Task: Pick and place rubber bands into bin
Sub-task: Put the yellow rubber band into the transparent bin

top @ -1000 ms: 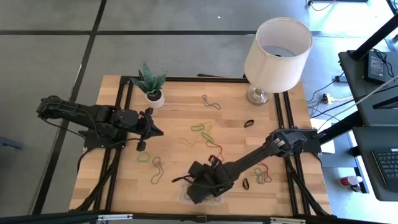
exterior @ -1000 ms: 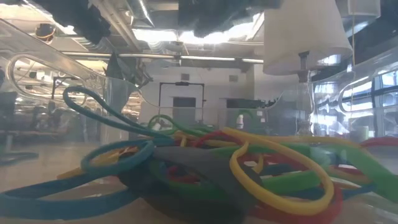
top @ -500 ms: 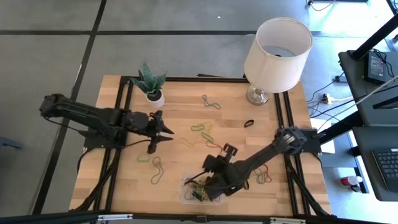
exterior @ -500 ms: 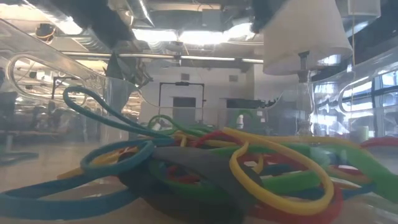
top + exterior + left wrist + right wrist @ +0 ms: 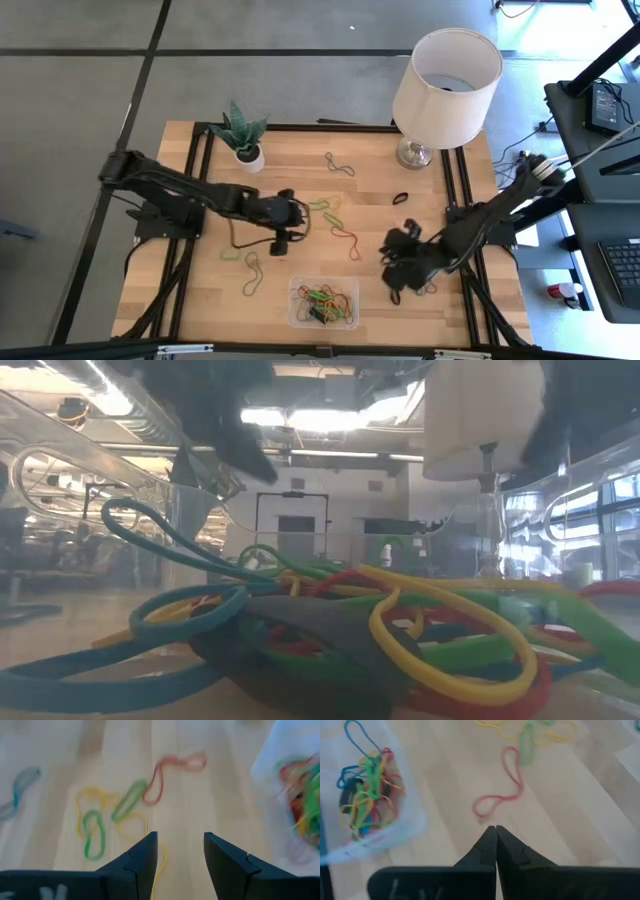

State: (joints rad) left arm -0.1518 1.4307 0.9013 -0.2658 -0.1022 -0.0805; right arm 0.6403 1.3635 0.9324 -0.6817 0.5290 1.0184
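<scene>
The rubber bands (image 5: pixel 333 211) are judged very light, limp and somewhat grippy: thin loops that lie flat on the bench (image 5: pixel 300 170), so a pinch is best taken where a strand crosses another or lifts slightly off the wood, with the fingertips brought right down to the surface. Several loose bands are seen scattered mid-bench, among them a yellow and green tangle (image 5: pixel 107 817) and a red band (image 5: pixel 500 790); more lie near the right edge. A heap of mixed colours already sits in the bin (image 5: pixel 296 318) at the front edge. The left claw (image 5: pixel 180 851) is noted with its fingers spread apart and nothing between them, poised over the yellow-green tangle. The right claw (image 5: pixel 496 840) is pressed fully closed and empty, just beside the bin's right side, with the red band ahead of it.
</scene>
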